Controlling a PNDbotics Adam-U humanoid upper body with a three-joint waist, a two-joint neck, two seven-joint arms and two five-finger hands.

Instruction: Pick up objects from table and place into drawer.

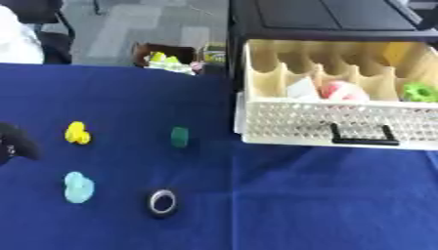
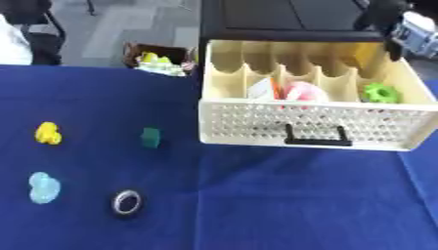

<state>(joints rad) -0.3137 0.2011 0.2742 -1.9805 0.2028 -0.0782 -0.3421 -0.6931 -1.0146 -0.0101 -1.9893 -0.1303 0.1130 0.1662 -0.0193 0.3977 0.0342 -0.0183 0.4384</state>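
The cream perforated drawer (image 1: 291, 119) stands pulled out of a black cabinet (image 1: 334, 17), its black handle (image 1: 363, 136) facing me. Its compartments hold a white thing (image 1: 301, 90), a pink ball (image 1: 342, 91) and a green toothed piece (image 2: 379, 93). On the blue cloth to its left lie a yellow piece (image 1: 77, 133), a dark green block (image 1: 179, 136), a light blue piece (image 1: 78, 187) and a black-and-silver ring (image 1: 162, 202). My left hand (image 1: 13, 144) shows as a dark shape at the left edge, apart from the yellow piece. My right hand (image 2: 383, 17) hangs dark above the drawer's far right corner.
A small brown box (image 1: 167, 57) with yellow-green contents sits at the table's far edge, left of the cabinet. A white sleeve (image 1: 17, 41) shows at the top left. Blue cloth (image 1: 325, 205) stretches in front of the drawer.
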